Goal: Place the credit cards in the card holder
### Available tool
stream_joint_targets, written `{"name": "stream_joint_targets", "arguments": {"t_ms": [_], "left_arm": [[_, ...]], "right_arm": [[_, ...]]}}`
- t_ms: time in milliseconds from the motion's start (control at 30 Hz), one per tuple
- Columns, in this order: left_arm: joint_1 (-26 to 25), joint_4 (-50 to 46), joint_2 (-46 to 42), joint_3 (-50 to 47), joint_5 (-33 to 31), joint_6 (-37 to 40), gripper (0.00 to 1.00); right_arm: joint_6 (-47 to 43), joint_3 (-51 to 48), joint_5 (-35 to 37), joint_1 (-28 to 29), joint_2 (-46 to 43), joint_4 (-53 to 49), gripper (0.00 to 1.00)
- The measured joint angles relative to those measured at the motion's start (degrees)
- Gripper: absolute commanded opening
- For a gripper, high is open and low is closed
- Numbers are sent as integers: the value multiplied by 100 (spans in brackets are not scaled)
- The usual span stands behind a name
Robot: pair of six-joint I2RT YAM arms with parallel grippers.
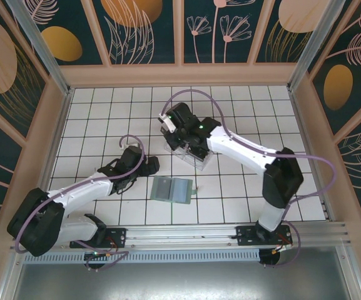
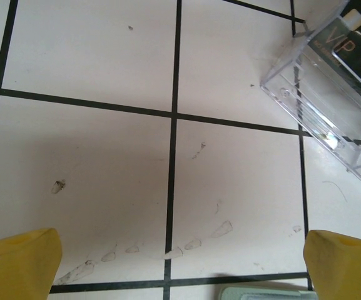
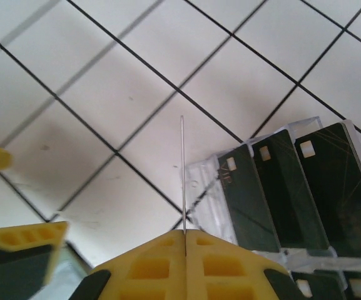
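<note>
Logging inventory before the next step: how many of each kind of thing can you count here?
Holder: 1
Rack: 1
Cards upright in rack: 3 clear, more cut off at the frame edge
Card edge-on in right gripper: 1
Total: 6 counted

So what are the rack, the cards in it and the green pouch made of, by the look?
Rack: clear rigid plastic, glossy; see-through, with edges that glint.
Cards: probably thin stiff black plastic, semi-gloss, with fine scratches and a pale chip patch near the top.
Pouch: matte sage green, maybe faux leather or fabric; too small to tell which.
</note>
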Motion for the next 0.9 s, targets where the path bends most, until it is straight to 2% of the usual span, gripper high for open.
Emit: {"name": "stream_joint_targets", "arguments": {"t_ms": [267, 467, 600, 900], "left_arm": [[-83, -297, -619, -234, -28, 63, 99], [-796, -608, -649, -354, -323, 7, 99], [-1211, -667, -579, -411, -588, -164, 99], [-1565, -780, -544, -562, -942, -437, 99]], "right_arm": [[1788, -2072, -302, 599, -1377, 1307, 0], [3399, -3786, -232, 1128, -2026, 2514, 0], [4457, -4817, 52, 1419, -2389, 3379, 0], [5987, -5947, 1095, 2258, -2500, 4986, 0]]}}
